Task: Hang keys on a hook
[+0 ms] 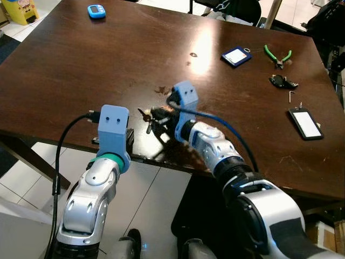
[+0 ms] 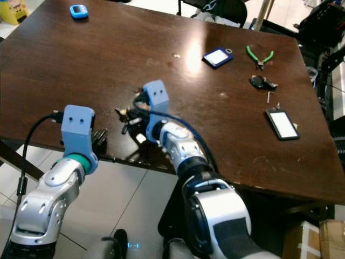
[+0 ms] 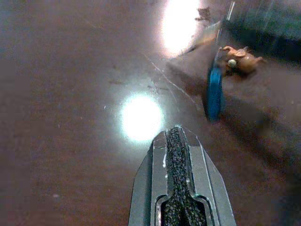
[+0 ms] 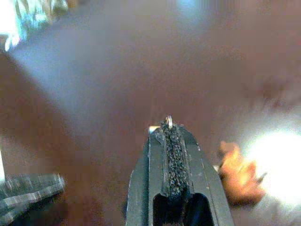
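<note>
The bunch of keys (image 1: 150,116), with a small brown charm (image 3: 240,59) and a blue tag (image 3: 214,96), is near the front of the brown table (image 1: 108,65). My right gripper (image 1: 157,116) is shut on it, and a bit of the metal ring (image 4: 168,123) pokes out between the fingertips. The charm (image 4: 239,173) hangs beside the fingers, low over the tabletop. My left gripper (image 1: 129,138) is shut with nothing in it, at the table's front edge, a short way left of the keys.
On the table's right side lie a blue card tag (image 1: 236,56), green pliers (image 1: 277,55), a black fob (image 1: 282,82), a small hex key (image 1: 291,96) and a black-framed white card (image 1: 305,123). A blue timer (image 1: 96,11) sits far back left. Tiled floor lies below the front edge.
</note>
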Controlling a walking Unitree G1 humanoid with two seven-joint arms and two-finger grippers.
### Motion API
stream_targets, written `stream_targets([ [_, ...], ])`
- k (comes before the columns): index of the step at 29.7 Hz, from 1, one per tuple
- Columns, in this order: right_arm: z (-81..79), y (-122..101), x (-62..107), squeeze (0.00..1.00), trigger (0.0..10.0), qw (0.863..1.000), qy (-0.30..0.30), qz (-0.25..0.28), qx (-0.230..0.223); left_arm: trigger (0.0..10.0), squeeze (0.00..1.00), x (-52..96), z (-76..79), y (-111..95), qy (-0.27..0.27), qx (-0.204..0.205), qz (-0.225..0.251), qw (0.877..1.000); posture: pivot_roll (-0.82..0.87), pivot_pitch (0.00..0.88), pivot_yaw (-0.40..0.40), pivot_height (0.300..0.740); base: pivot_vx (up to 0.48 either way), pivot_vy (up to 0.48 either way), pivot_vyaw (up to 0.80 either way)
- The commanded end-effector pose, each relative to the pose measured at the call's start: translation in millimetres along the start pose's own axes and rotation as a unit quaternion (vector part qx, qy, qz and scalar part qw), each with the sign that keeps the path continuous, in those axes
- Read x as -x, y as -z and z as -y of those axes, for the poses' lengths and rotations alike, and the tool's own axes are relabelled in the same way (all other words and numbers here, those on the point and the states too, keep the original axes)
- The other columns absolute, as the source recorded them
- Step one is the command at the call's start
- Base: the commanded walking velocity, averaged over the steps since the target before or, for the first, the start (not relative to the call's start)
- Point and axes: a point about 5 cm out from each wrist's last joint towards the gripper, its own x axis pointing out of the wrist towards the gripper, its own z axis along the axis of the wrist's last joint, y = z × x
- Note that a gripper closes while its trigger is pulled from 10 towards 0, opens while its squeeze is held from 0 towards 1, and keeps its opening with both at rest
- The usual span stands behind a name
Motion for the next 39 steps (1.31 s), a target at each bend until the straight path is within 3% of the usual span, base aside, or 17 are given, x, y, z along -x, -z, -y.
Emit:
stream_targets([
  [1, 1.8, -8.3, 3.1, 0.0, 10.0, 0.999, 0.006, 0.043, 0.005, 10.0, 0.0, -0.5, 0.3, 2.2, 0.002, -0.004, 0.0, 1.0, 0.04, 0.203, 0.003, 0.74, 0.0, 0.0, 0.0],
  [4, -0.2, -32.1, 15.9, 0.0, 10.0, 0.99, 0.022, 0.133, 0.039, 10.0, 0.0, 6.9, -5.1, -18.2, -0.006, 0.017, 0.048, 0.999, 0.04, 0.172, 0.011, 0.74, 0.0, 0.0, 0.0],
  [6, -0.2, -32.1, 15.9, 0.0, 10.0, 0.99, 0.022, 0.133, 0.039, 10.0, 0.0, 6.9, -5.1, -18.2, -0.006, 0.017, 0.048, 0.999, 0.04, 0.172, 0.011, 0.74, 0.0, 0.0, 0.0],
  [8, -4.0, -37.2, 28.4, 0.0, 10.0, 0.984, 0.035, 0.166, 0.058, 10.0, 0.0, 13.3, -9.4, -30.0, -0.014, 0.021, 0.078, 0.997, 0.02, 0.144, 0.022, 0.74, 0.0, 0.0, 0.0],
  [11, -4.8, -37.2, 37.0, 0.0, 10.0, 0.981, 0.052, 0.18, 0.06, 10.0, 0.0, 17.1, -11.1, -33.7, -0.018, 0.02, 0.086, 0.996, 0.01, 0.127, 0.03, 0.74, 0.0, 0.0, 0.0],
  [14, -7.5, -33.0, 62.9, 0.0, 10.0, 0.972, 0.103, 0.205, 0.053, 10.0, 0.0, 25.9, -10.3, -34.8, -0.024, 0.002, 0.098, 0.995, -0.02, 0.099, 0.052, 0.74, 0.0, 0.0, 0.0],
  [19, -8.3, -28.8, 74.3, 0.0, 10.0, 0.967, 0.133, 0.209, 0.052, 10.0, 0.0, 27.7, -8.6, -32.2, -0.025, -0.004, 0.099, 0.995, -0.03, 0.084, 0.059, 0.74, 0.0, 0.0, 0.0],
  [20, -6.0, -16.7, 83.4, 0.0, 10.0, 0.964, 0.169, 0.198, 0.051, 10.0, 0.0, 25.9, -7.8, -27.5, -0.026, -0.015, 0.097, 0.995, -0.03, 0.049, 0.07, 0.74, 0.0, 0.0, 0.0],
  [24, -4.5, -2.3, 88.8, 0.0, 10.0, 0.962, 0.198, 0.179, 0.054, 10.0, 0.0, 22.3, -10.2, -22.8, -0.029, -0.031, 0.091, 0.995, -0.03, 0.037, 0.071, 0.74, 0.0, 0.0, 0.0],
  [28, -5.3, -1.3, 89.8, 0.0, 10.0, 0.962, 0.201, 0.176, 0.055, 10.0, 0.0, 21.9, -10.8, -22.5, -0.03, -0.035, 0.091, 0.995, -0.03, 0.037, 0.071, 0.74, 0.0, 0.0, 0.0],
  [35, -7.1, 4.1, 84.6, 0.0, 10.0, 0.964, 0.206, 0.159, 0.057, 10.0, 0.0, 17.4, -18.2, -16.5, -0.041, -0.045, 0.077, 0.995, -0.01, 0.023, 0.071, 0.74, -0.314, 0.0, 0.0],
  [39, -15.9, 6.4, 75.8, 0.0, 10.0, 0.967, 0.204, 0.144, 0.054, 10.0, 0.0, 16.3, -27.1, -11.2, -0.054, -0.042, 0.067, 0.995, -0.01, 0.013, 0.068, 0.74, -0.48, 0.0, 0.0],
])
